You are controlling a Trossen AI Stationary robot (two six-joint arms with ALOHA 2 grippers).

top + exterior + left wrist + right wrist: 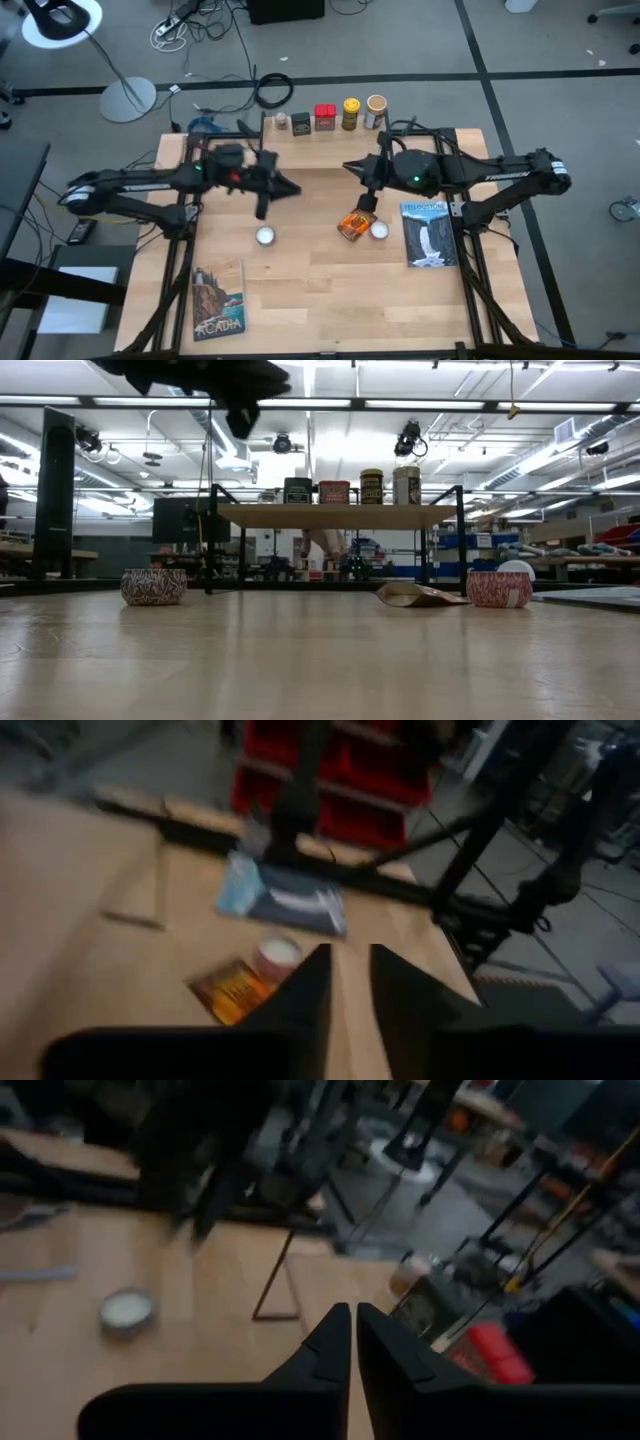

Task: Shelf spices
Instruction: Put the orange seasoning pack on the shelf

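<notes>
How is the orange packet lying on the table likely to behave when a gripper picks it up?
The orange packet lies flat and crumpled in the low view, so it probably flexes and sags rather than staying stiff. It looks thin, likely light, and may slide when nudged. It won't roll.

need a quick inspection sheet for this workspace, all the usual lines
surface: light wood table, mostly bare at the middle
job's things: five containers on the shelf: small pale-capped jar, dark tin, red tin, yellow jar, tan jar; orange packet flat on the table, not shelved
clutter: two small patterned bowls; two picture books
grippers: left gripper raised over the table, fingers slightly apart, empty; right gripper raised, fingers together, empty
cables: cable loops on the floor behind the table
surroundings: lamp base on the floor, workshop shelving beyond
</notes>
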